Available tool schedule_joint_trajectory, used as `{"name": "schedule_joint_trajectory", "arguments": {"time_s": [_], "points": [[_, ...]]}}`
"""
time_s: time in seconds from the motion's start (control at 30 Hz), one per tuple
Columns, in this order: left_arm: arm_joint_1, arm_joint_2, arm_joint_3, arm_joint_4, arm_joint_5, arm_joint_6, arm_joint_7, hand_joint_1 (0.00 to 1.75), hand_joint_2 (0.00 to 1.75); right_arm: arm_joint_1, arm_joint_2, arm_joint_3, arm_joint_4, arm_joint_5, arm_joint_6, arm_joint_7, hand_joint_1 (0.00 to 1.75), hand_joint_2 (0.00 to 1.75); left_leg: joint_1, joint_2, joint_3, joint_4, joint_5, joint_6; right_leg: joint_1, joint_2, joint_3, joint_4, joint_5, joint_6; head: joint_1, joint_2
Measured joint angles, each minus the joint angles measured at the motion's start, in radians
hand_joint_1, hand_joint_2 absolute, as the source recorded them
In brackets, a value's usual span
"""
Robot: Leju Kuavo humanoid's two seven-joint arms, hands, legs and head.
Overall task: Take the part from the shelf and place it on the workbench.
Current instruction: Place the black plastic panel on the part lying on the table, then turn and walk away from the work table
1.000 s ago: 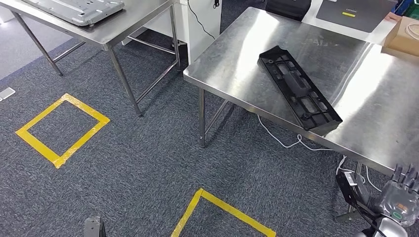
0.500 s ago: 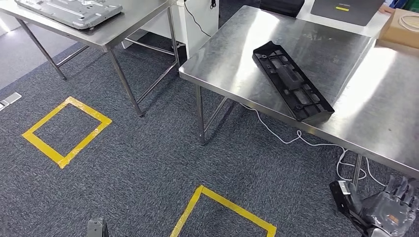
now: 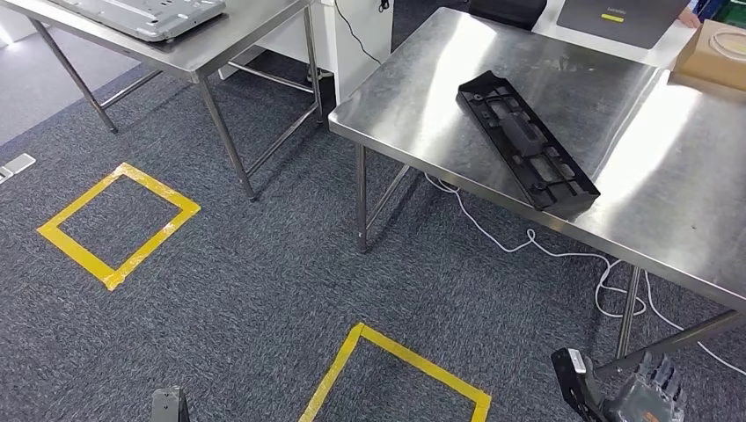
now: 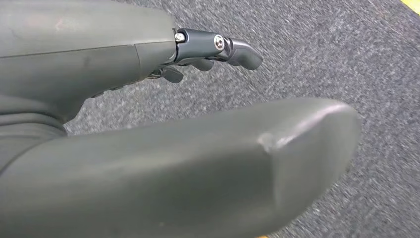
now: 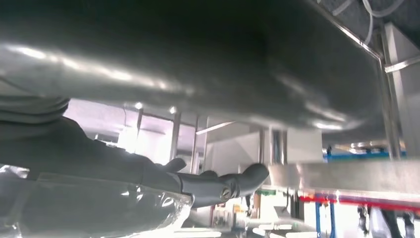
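The long black plastic part (image 3: 528,141) lies flat on the steel workbench (image 3: 413,97), slanting from the middle toward the near edge. Low at the bottom right, below the table's edge and well apart from the part, my right hand (image 3: 649,400) has its fingers spread and holds nothing. In the right wrist view its dark fingers (image 5: 220,184) reach out below its thumb. Over the grey carpet, my left hand (image 4: 148,129) hangs with its thumb and fingers (image 4: 218,47) stretched out, empty.
A second steel table (image 3: 237,44) at the upper left carries a grey metal plate (image 3: 149,13). Yellow tape squares (image 3: 119,224) (image 3: 400,365) mark the carpet. A white cable (image 3: 537,246) and table legs (image 3: 625,312) lie under the workbench. A cardboard box (image 3: 717,57) sits at its far right.
My right hand has dropped lower and drifted left, away from the workbench edge. The camera has shifted slightly. The black part stays where it lay on the workbench.
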Motion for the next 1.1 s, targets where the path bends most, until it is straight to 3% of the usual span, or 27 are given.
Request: {"name": "schedule_joint_trajectory", "arguments": {"time_s": [0.07,0.1,0.13,0.17,0.23,0.3,0.37,0.43,0.5,0.57,0.6,0.63,0.67,0.77,0.8,0.93,1.0,1.07,1.1], "points": [[-0.001,0.0,0.005,0.0,-0.005,-0.001,0.002,0.0,0.0,-0.015,0.01,-0.037,0.06,-0.02,0.0,-0.048,0.0,1.31,-0.003,0.001,-0.016,-0.002,0.011,0.005,-0.002,0.0,-0.058,0.133,-0.062,-0.006,0.002,0.0],[-0.001,0.001,0.008,0.0,-0.008,-0.001,0.004,0.0,0.0,-0.023,0.017,-0.061,0.095,-0.028,0.0,-0.075,0.0,1.75,-0.004,0.002,-0.023,-0.001,0.016,0.004,-0.003,0.0,-0.073,0.176,-0.078,-0.002,0.003,0.0],[-0.001,0.001,0.009,0.0,-0.011,-0.001,0.004,0.0,0.0,-0.031,0.023,-0.086,0.129,-0.033,0.0,-0.098,0.0,1.75,-0.005,0.002,-0.03,-0.001,0.021,0.002,-0.003,0.0,-0.068,0.181,-0.079,0.004,0.003,0.0],[0.0,0.001,0.01,0.0,-0.016,-0.002,0.005,0.0,0.0,-0.042,0.028,-0.113,0.176,-0.035,0.0,-0.12,0.0,1.75,-0.005,0.002,-0.035,-0.001,0.025,0.0,-0.004,0.0,-0.041,0.145,-0.066,0.013,0.003,0.0],[-0.001,0.001,0.01,-0.001,-0.031,-0.003,0.003,0.0,0.0,-0.068,0.032,-0.154,0.278,-0.046,0.008,-0.155,0.0,1.75,-0.006,0.003,-0.042,0.001,0.032,-0.008,-0.007,-0.001,0.052,-0.004,-0.027,0.025,0.003,0.0],[-0.002,0.003,0.01,-0.001,-0.048,-0.005,-0.003,0.0,0.0,-0.092,0.037,-0.191,0.386,-0.082,0.031,-0.199,0.0,1.75,-0.011,0.004,-0.047,0.007,0.036,-0.016,-0.006,-0.001,0.106,-0.105,0.0,0.019,0.001,0.0],[-0.003,0.005,0.009,-0.001,-0.064,-0.004,-0.01,0.0,0.0,-0.102,0.047,-0.233,0.471,-0.134,0.069,-0.25,0.0,1.75,-0.013,0.005,-0.049,0.01,0.04,-0.025,-0.002,0.0,0.107,-0.117,0.01,0.003,-0.002,0.0],[-0.002,0.008,0.008,-0.001,-0.074,-0.003,-0.011,0.0,0.0,-0.104,0.06,-0.273,0.531,-0.172,0.105,-0.279,0.0,1.75,-0.007,0.003,-0.058,0.023,0.032,-0.036,-0.009,-0.001,0.108,-0.118,0.019,-0.013,-0.002,0.0],[-0.002,0.011,0.007,-0.001,-0.084,-0.001,-0.009,0.0,0.0,-0.105,0.074,-0.306,0.575,-0.202,0.137,-0.281,0.0,0.87,0.0,0.001,-0.087,0.097,-0.027,-0.05,-0.015,-0.001,0.106,-0.119,0.03,-0.029,-0.005,0.0],[-0.001,0.013,0.005,-0.001,-0.092,0.001,-0.006,0.0,0.0,-0.102,0.082,-0.34,0.611,-0.231,0.17,-0.271,0.0,0.0,0.006,0.0,-0.134,0.23,-0.109,-0.063,-0.012,-0.001,0.097,-0.117,0.037,-0.037,-0.008,0.0],[-0.001,0.013,0.004,-0.001,-0.095,0.002,-0.005,0.0,0.0,-0.099,0.086,-0.356,0.625,-0.24,0.187,-0.263,0.0,0.0,0.009,0.0,-0.15,0.283,-0.132,-0.067,-0.011,-0.001,0.093,-0.116,0.038,-0.037,-0.008,0.0],[0.0,0.014,0.004,-0.001,-0.097,0.003,-0.004,0.0,0.0,-0.095,0.088,-0.371,0.638,-0.244,0.208,-0.252,0.0,0.0,0.011,0.0,-0.15,0.304,-0.138,-0.069,-0.01,-0.001,0.089,-0.113,0.04,-0.037,-0.009,0.0],[0.0,0.014,0.003,-0.001,-0.1,0.006,-0.003,0.0,0.0,-0.091,0.091,-0.383,0.649,-0.244,0.231,-0.239,0.0,0.0,0.013,0.0,-0.13,0.284,-0.125,-0.069,-0.009,-0.001,0.086,-0.11,0.041,-0.036,-0.008,0.0],[-0.003,0.018,-0.003,-0.001,-0.109,0.012,0.002,0.0,0.0,-0.085,0.096,-0.399,0.672,-0.239,0.287,-0.204,0.0,0.0,0.014,-0.002,-0.009,0.09,-0.057,-0.06,-0.007,0.001,0.079,-0.102,0.043,-0.031,-0.008,0.0],[-0.004,0.019,-0.005,-0.001,-0.114,0.012,0.004,0.0,0.0,-0.085,0.099,-0.402,0.678,-0.235,0.302,-0.195,0.0,0.0,0.011,-0.003,0.013,0.048,-0.047,-0.055,-0.005,0.002,0.076,-0.1,0.046,-0.026,-0.008,0.0],[-0.007,0.023,-0.011,-0.001,-0.127,0.011,0.015,0.0,0.0,-0.084,0.112,-0.404,0.693,-0.217,0.349,-0.171,0.0,0.0,0.004,-0.003,0.011,0.018,-0.03,-0.032,0.0,0.001,0.061,-0.099,0.055,-0.003,-0.007,0.0],[-0.009,0.022,-0.015,-0.001,-0.13,0.01,0.017,0.0,0.0,-0.083,0.116,-0.404,0.698,-0.214,0.355,-0.166,0.0,0.0,0.006,0.0,0.004,0.004,-0.011,-0.015,0.002,0.001,0.03,-0.042,0.016,-0.005,-0.004,0.0],[-0.011,0.022,-0.018,-0.001,-0.13,0.01,0.017,0.0,0.0,-0.083,0.118,-0.405,0.702,-0.213,0.357,-0.165,0.0,0.0,0.004,0.002,-0.013,0.002,0.003,-0.006,-0.001,0.001,-0.028,0.091,-0.057,-0.016,0.0,0.0],[-0.01,0.022,-0.019,-0.001,-0.13,0.01,0.018,0.0,0.0,-0.082,0.118,-0.405,0.703,-0.213,0.357,-0.164,0.0,0.0,0.002,0.003,-0.022,0.002,0.009,-0.004,-0.003,0.001,-0.052,0.154,-0.084,-0.017,0.0,0.0]]}}
